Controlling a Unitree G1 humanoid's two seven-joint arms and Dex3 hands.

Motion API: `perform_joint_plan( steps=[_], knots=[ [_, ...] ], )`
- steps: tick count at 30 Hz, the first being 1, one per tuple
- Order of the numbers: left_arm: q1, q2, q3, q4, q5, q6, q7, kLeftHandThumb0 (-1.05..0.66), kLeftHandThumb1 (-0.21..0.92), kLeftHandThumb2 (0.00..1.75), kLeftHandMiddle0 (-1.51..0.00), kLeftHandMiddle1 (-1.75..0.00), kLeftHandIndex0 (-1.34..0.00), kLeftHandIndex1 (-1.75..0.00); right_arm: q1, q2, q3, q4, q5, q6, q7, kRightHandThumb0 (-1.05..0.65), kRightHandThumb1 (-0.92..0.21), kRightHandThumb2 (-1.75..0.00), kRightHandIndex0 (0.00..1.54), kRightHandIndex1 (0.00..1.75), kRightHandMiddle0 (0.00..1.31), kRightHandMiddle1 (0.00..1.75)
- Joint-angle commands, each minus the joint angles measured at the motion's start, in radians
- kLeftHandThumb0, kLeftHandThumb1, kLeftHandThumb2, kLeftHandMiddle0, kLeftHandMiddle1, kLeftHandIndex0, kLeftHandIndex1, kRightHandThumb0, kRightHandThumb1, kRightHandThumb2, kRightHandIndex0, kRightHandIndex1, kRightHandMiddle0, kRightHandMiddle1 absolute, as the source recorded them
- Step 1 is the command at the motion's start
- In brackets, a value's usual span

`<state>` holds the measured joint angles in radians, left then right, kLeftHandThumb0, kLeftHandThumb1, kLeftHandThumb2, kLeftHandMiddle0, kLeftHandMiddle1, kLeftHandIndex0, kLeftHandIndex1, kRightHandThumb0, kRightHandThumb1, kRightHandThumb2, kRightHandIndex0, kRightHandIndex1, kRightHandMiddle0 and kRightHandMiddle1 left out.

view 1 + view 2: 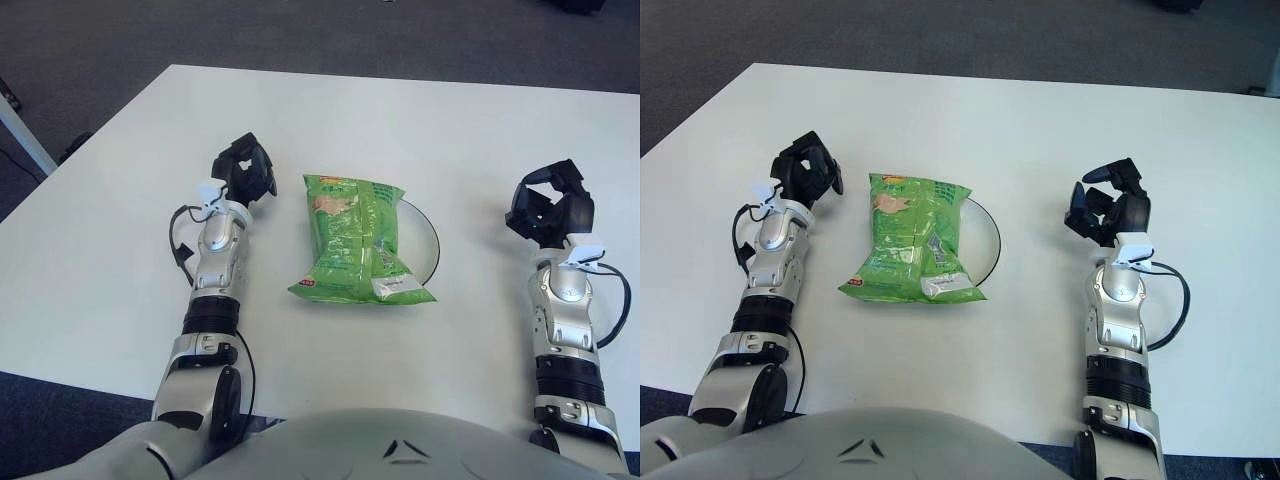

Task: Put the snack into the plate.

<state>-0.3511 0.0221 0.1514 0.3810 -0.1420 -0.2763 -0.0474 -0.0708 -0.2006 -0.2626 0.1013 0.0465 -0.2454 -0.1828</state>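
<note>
Left eye view first. At centre, green snack bag point(358, 240): glossy, crinkled foil-like pillow pack, printed label panel near its lower right corner, lying flat across the plate point(432, 243). Of the plate, only a thin dark rim showing as an arc at 3 o'clock of the bag; round and shallow by the look of it, rest hidden under the bag. Left hand point(246, 172) at 9 o'clock of the bag, just beside it but apart, black fingers loosely curled around nothing. Right hand point(551, 204) at 3 o'clock, well apart from the plate, fingers likewise arched and relaxed, gripping nothing. Both forearms silver and jointed, thin cables looping at the wrists. White table point(120, 160), matte and smooth, dark carpet point(90, 40) beyond its far edge.

Right eye view next. Same layout: snack bag over the plate's left portion, rim arc peeking out at 3 o'clock, bag's left edge seeming to overhang toward 9 o'clock. Left hand up at 10 o'clock of the bag, right hand at 3 o'clock, neither touching anything.

Judged from this: placing step apparently finished, bag released onto the plate. Next move probably nothing more than parking the arms; if overhang matters, a gentle nudge toward 3 o'clock, minding the slippery, easily crushed film.
</note>
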Motion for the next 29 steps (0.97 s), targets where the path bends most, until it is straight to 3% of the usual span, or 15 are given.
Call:
perform_joint_plan(
  steps=[1,12,18,29],
  knots=[
    [0.088,-0.032,-0.016,0.054,0.017,0.02,0.016,-0.43,0.77,0.85,-1.31,-1.75,-0.93,-1.75,0.107,0.097,0.037,0.052,-0.012,0.025,-0.011,-0.39,-0.64,-0.9,1.07,1.75,0.37,1.75],
    [0.09,-0.028,-0.032,0.036,0.034,0.063,0.025,-0.42,0.76,0.86,-1.31,-1.75,-0.96,-1.75,0.11,0.076,0.059,0.057,-0.024,0.015,-0.01,-0.39,-0.65,-0.89,1.08,1.75,0.36,1.75],
    [0.09,-0.029,-0.035,0.028,0.028,0.075,0.016,-0.42,0.75,0.87,-1.31,-1.75,-0.96,-1.75,0.112,0.065,0.068,0.043,-0.012,0.051,0.02,-0.4,-0.6,-0.95,1.09,1.75,0.4,1.75],
    [0.084,-0.026,-0.046,0.039,0.04,0.067,0.021,-0.43,0.76,0.87,-1.32,-1.75,-0.99,-1.75,0.102,0.042,0.058,0.03,0.114,0.144,0.17,-0.43,-0.48,-1.11,1.15,1.75,0.49,1.75]
  ],
)
